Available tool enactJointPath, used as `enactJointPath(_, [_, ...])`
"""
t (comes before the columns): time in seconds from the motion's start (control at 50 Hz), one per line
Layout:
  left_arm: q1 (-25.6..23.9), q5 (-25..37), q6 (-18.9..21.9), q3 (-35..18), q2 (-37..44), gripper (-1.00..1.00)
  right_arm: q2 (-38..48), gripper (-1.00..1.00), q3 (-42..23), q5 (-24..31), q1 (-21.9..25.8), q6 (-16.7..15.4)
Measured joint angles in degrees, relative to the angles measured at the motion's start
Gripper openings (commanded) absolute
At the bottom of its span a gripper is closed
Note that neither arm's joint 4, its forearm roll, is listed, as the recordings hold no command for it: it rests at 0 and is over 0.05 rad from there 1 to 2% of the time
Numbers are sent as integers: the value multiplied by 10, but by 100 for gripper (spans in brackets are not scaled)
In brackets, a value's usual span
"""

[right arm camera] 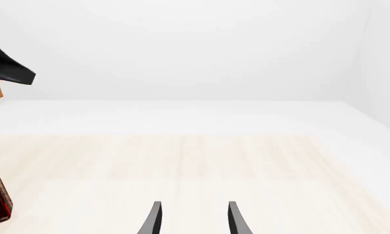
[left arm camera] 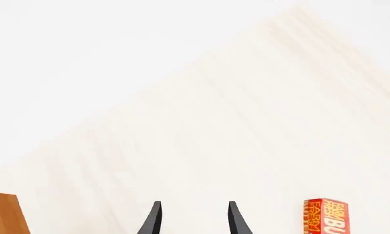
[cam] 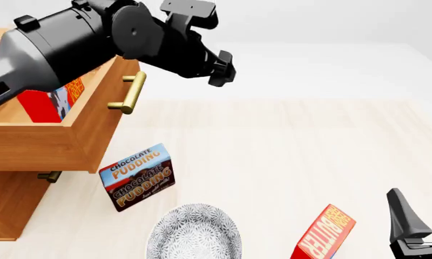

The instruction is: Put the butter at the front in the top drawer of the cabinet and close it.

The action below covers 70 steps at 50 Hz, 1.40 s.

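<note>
Top drawer point(cam: 72, 137) of the cabinet point(cam: 7, 205) stands pulled out, with a red butter carton point(cam: 47, 102) upright inside. Left gripper point(left arm camera: 193, 219) is raised near the brass handle point(cam: 133, 93), fingers apart, holding nothing. Right gripper point(right arm camera: 193, 219) is also spread and empty, low beside a second butter carton point(cam: 324, 234) on the table point(cam: 288, 151). Placing looks done; next, press the drawer front shut squarely.

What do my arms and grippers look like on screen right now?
The left arm is bulky, glossy black with a grey section nearest the camera and rounded joint housings. The left gripper and right gripper each show two thin, dark, tapered blade-like fingers. No cables or markings visible.
</note>
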Motion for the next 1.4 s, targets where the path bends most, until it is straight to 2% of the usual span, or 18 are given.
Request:
enactJointPath(0.24, [14,-51,-27,43,21,100,0,100,0,1,0,0])
enactJointPath(0.64, [64,-108,-48,112,18,100,-1,100,0,1,0,0])
enactJointPath(1.4, [139,-142,-61,198,-19,100,-1,100,0,1,0,0])
